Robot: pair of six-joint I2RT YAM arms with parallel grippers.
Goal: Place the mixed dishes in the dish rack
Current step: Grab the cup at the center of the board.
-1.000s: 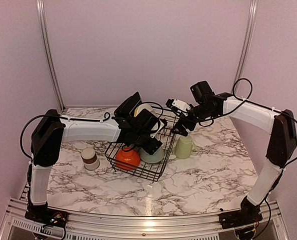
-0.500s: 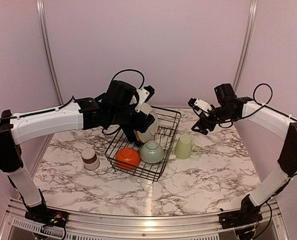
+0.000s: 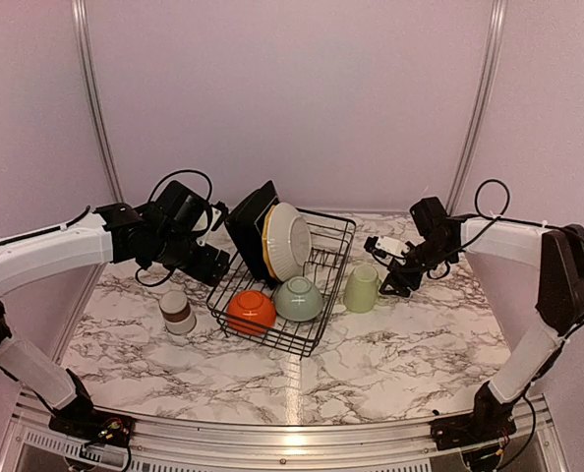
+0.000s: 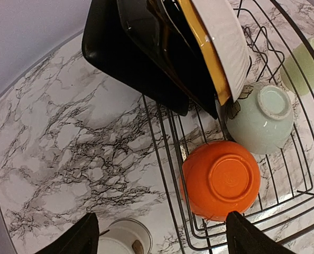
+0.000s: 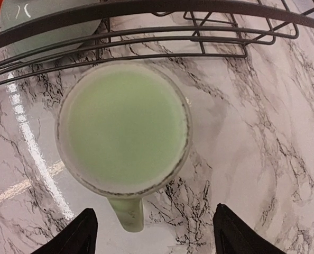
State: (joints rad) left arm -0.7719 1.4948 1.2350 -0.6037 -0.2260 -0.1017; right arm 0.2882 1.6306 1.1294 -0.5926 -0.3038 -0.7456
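The black wire dish rack (image 3: 333, 280) holds black square plates (image 3: 251, 222), the yellow plate (image 3: 268, 244) and the white bowl (image 3: 290, 239), all on edge. An orange bowl (image 3: 251, 310) and a pale green bowl (image 3: 299, 298) lie upside down in it. My left gripper (image 3: 209, 266) is open and empty, just left of the rack and above the grey-brown cup (image 3: 177, 312). My right gripper (image 3: 394, 281) is open and empty beside the pale green mug (image 3: 362, 288). In the right wrist view the mug (image 5: 124, 124) sits upside down ahead of the gripper (image 5: 157, 235), handle toward it.
In the left wrist view the gripper (image 4: 162, 241) hangs over the rack's left edge (image 4: 162, 143), with the cup (image 4: 122, 241) and the orange bowl (image 4: 223, 177) below it. The rack's wires (image 5: 146, 8) lie just beyond the mug. Walls close the back and sides.
My left arm drew back out of the rack to the left, leaving the white bowl standing in it. My right arm swung right and came down beside the mug.
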